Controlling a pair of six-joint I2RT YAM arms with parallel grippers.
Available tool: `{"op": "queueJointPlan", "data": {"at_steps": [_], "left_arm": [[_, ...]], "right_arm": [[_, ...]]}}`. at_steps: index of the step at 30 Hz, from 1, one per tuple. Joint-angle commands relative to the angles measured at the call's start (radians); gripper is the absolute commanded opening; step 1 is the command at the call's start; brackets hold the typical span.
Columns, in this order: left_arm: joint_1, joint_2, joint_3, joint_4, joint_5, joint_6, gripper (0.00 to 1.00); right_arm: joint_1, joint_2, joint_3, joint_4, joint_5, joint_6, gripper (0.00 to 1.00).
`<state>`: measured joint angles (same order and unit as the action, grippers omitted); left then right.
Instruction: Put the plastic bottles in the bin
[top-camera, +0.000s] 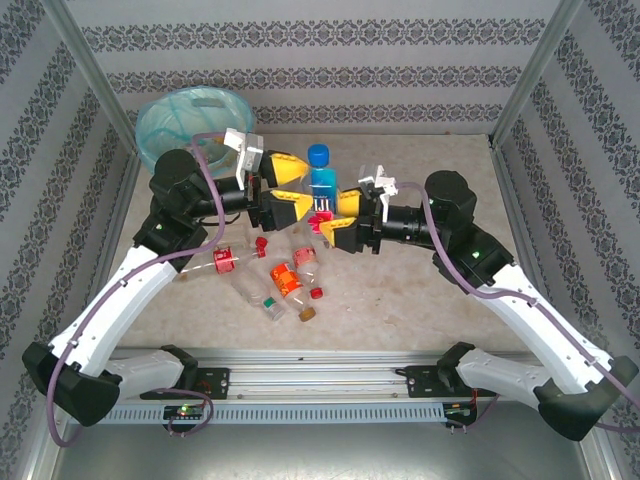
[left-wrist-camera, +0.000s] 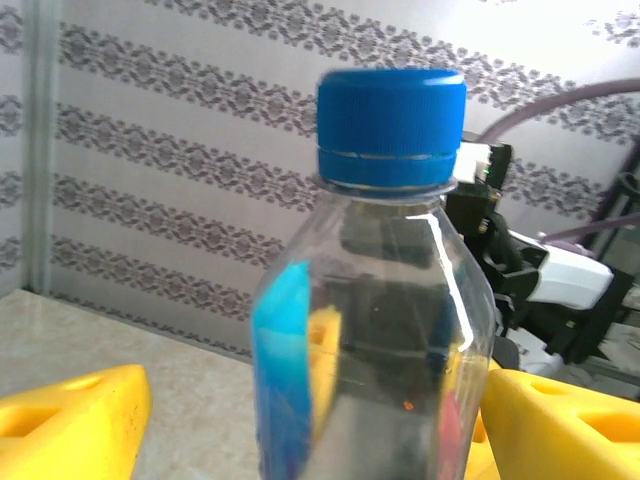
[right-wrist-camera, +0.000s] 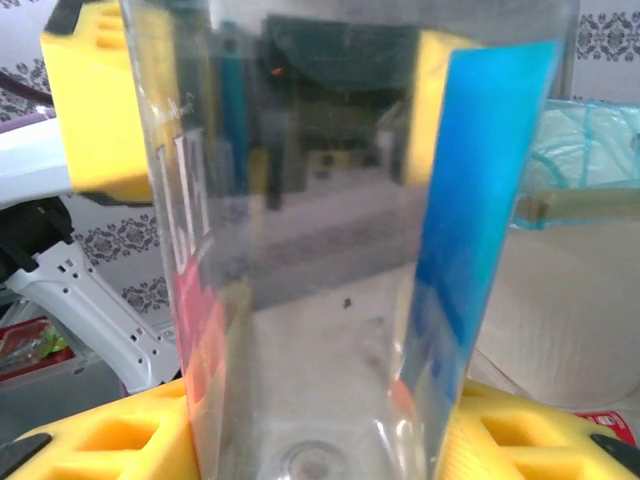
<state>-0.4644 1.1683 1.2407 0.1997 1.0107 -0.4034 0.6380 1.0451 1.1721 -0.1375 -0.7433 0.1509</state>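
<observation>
A clear plastic bottle (top-camera: 320, 180) with a blue cap (left-wrist-camera: 391, 128) and a blue and red label stands upright above the table's middle. My right gripper (top-camera: 335, 215) is shut on its lower part, with a yellow finger (right-wrist-camera: 110, 435) pressed against each side of the bottle (right-wrist-camera: 320, 250). My left gripper (top-camera: 303, 186) is open around the same bottle (left-wrist-camera: 380, 330) from the other side; one finger (left-wrist-camera: 75, 420) stands well off it. Several more small bottles (top-camera: 287, 280) lie on the table near the arms. The bin (top-camera: 190, 115), lined with a blue-green bag, stands at the far left.
Loose bottles and caps (top-camera: 316, 293) are scattered between the two arms. The bin's cream wall (right-wrist-camera: 570, 300) shows just behind the held bottle in the right wrist view. Patterned walls close off the table at the back and both sides.
</observation>
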Motion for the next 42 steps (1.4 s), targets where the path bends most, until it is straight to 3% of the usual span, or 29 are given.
{"op": "queueJointPlan", "data": {"at_steps": [1,14,18,22,28,32,35,37,40,42], "left_arm": [[0.001,0.012,-0.009,0.11,0.106,-0.073,0.85],[0.001,0.006,-0.019,0.098,0.12,-0.05,0.67],[0.001,-0.01,-0.031,0.096,0.098,-0.015,0.59],[0.003,-0.032,-0.037,0.077,0.02,0.022,0.49],[0.014,-0.085,-0.035,0.006,-0.189,0.103,0.45],[0.031,-0.107,0.008,-0.094,-0.346,0.179,0.46],[0.047,-0.1,0.079,-0.223,-0.546,0.263,0.46],[0.055,-0.086,0.13,-0.306,-0.758,0.331,0.46],[0.087,-0.035,0.227,-0.412,-1.087,0.394,0.36],[0.137,-0.005,0.254,-0.423,-1.135,0.446,0.35]], "right_arm": [[0.012,0.019,0.038,0.019,-0.072,0.005,0.51],[0.024,0.078,0.075,0.001,-0.124,0.012,0.52],[0.024,0.062,0.067,-0.001,-0.071,0.001,0.58],[0.025,0.034,0.037,0.002,0.067,-0.027,0.69],[0.039,-0.009,-0.021,0.035,0.23,-0.045,0.88],[0.041,-0.02,-0.03,0.025,0.331,-0.062,0.9],[0.042,-0.016,-0.03,0.016,0.385,-0.068,0.9],[0.043,-0.014,-0.03,0.015,0.397,-0.075,0.9],[0.057,-0.009,-0.024,-0.003,0.413,-0.087,0.88],[0.074,-0.01,-0.031,-0.012,0.423,-0.101,0.88]]}}
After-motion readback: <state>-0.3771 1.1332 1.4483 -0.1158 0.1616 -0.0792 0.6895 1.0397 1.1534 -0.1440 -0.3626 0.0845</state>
